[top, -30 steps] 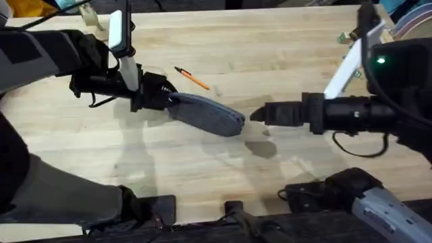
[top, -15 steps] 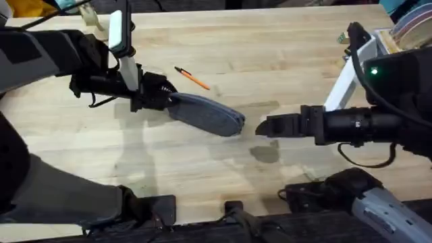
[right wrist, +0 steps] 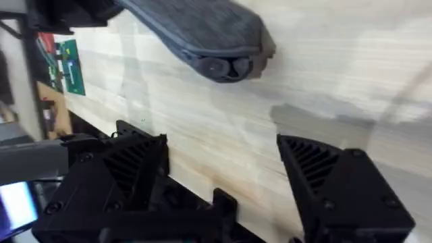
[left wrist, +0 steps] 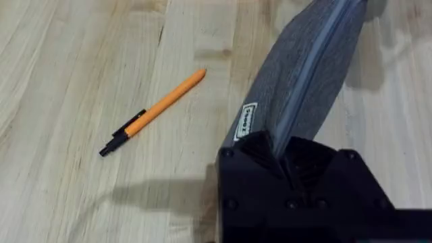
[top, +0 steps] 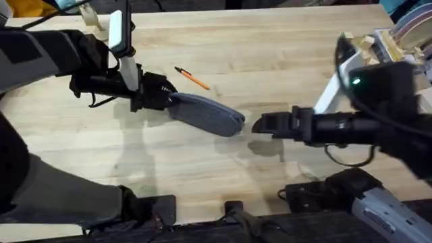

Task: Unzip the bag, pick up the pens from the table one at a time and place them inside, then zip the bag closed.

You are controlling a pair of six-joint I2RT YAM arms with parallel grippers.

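1. Right end effector (top: 257,123), fingers spread, had crept closer to the bag's (top: 206,114) free end.
2. Left end effector (top: 167,98) stayed pinching the bag's 9 o'clock end.
3. Orange pen (top: 192,77) lay on the counter (top: 270,47) at the bag's 12 o'clock.

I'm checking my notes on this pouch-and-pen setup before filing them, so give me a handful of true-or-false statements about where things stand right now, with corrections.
1. The left gripper is clamped on one end of the bag. True.
2. The right gripper holds the orange pen. False: its fingers are open and empty, near the bag's free end.
3. The orange pen lies on the table, apart from the bag. True.
4. The bag's zip is fully open with a pen inside. False: in the left wrist view the zip looks closed along the stretch that shows, and no pen is in it.
5. The orange pen has a black end. True.
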